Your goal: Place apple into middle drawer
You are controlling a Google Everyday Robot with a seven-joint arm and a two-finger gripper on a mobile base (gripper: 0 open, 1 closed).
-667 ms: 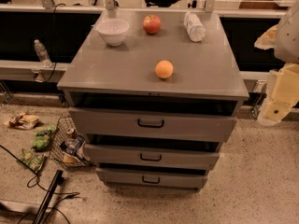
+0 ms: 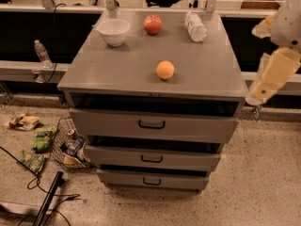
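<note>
The round red apple (image 2: 152,24) is seen at the back of the grey metal cabinet's tabletop (image 2: 117,74), between a white bowl (image 2: 113,31) and a clear plastic bottle (image 2: 195,27) lying on its side. It is unmoved since the earlier frame, as is the small orange fruit (image 2: 165,70) nearer the front. The cream-coloured pincer (image 2: 265,86) is held off the tabletop's right edge, well apart from the apple, having been raised slightly and brought nearer. It is open. The grey middle drawer (image 2: 151,158) is seen below.
</note>
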